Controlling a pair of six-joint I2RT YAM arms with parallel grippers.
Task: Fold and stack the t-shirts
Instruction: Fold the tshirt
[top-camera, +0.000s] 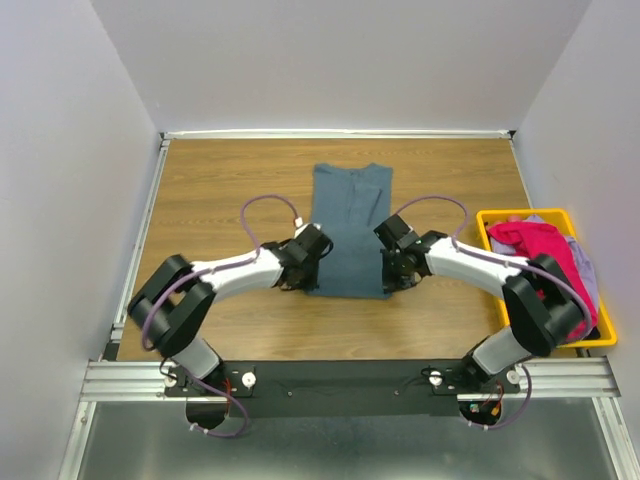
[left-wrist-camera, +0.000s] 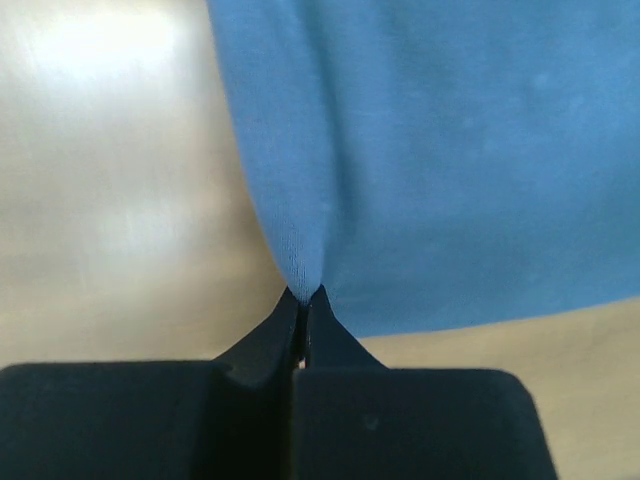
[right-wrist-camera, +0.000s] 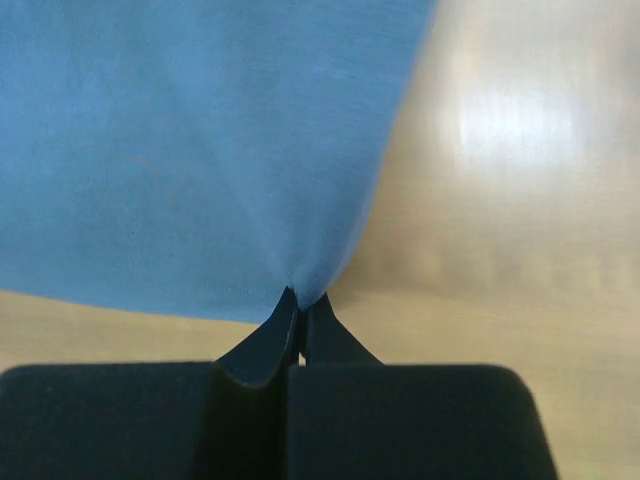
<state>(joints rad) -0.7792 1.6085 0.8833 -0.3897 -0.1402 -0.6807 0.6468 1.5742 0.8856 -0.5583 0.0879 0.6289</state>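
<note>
A slate blue-grey t-shirt (top-camera: 350, 225) lies in a long folded strip in the middle of the wooden table, collar end toward the back. My left gripper (top-camera: 300, 283) is shut on its near left corner; in the left wrist view the blue cloth (left-wrist-camera: 420, 150) is pinched between the closed fingertips (left-wrist-camera: 303, 298). My right gripper (top-camera: 396, 282) is shut on the near right corner, where the same cloth (right-wrist-camera: 200, 140) is drawn into the closed fingertips (right-wrist-camera: 300, 298). More t-shirts, a magenta-pink one (top-camera: 545, 248) over pale grey-blue ones (top-camera: 583, 268), lie in the bin.
A yellow plastic bin (top-camera: 497, 217) stands at the table's right edge, beside the right arm. White walls enclose the table on the left, back and right. A metal rail runs along the near edge at the arm bases.
</note>
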